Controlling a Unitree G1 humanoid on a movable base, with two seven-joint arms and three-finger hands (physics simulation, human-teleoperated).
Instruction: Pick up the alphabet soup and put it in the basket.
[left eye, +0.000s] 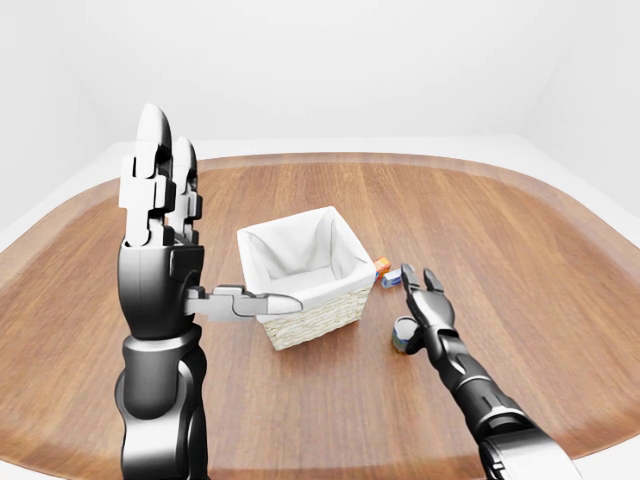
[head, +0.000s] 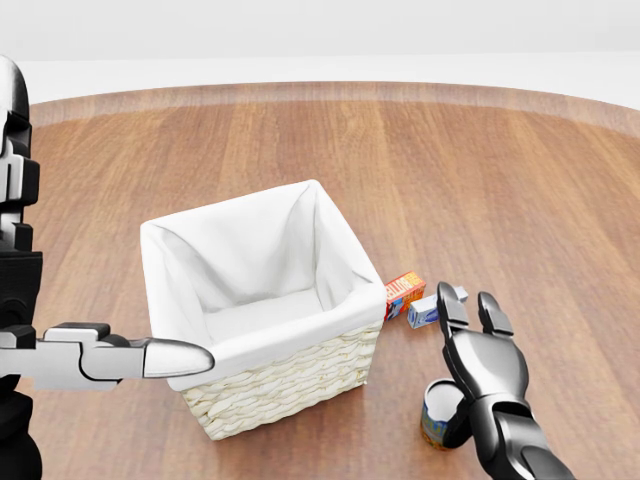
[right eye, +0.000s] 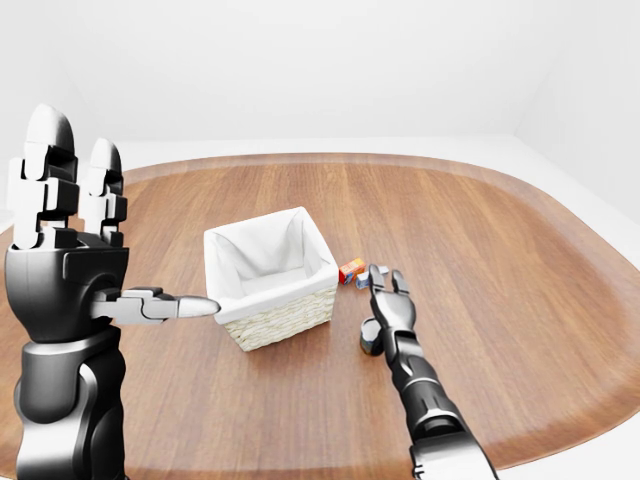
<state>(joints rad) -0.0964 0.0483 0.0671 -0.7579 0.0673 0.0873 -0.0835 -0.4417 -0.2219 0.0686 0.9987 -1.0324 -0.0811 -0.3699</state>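
**Right hand poised beside the can, nothing gripped yet**

Broadly, your scene sits on a wide wooden table (left eye: 520, 260), and the largest thing on it is the basket (head: 290, 385), a woven box with a white cloth lining that stands open-topped near the middle; judging by its empty interior, it is placed there to receive the can, so you have a clear drop from above. Your left hand (left eye: 160, 250) is raised high at the left of the eye views, fingers upright and spread, thumb pointing toward the basket; it holds nothing, and I would guess it is simply parked out of the way. Your right hand (head: 478, 350) hangs at the lower right of the head view with its fingers apart and extended, just beside and partly over the alphabet soup (head: 437, 418); the fingers have not closed round it, so the grasp looks like the step in hand. The soup is a short can standing upright on the table, to the right of the basket's near corner and apart from it; its top shows pale and its side label dark blue with an orange-yellow band; half of it is hidden by your palm. Smaller still, an orange box (head: 403, 293) leans at the basket's right wall, and a blue-and-white box (head: 425, 311) lies just beside it; neither concerns you.
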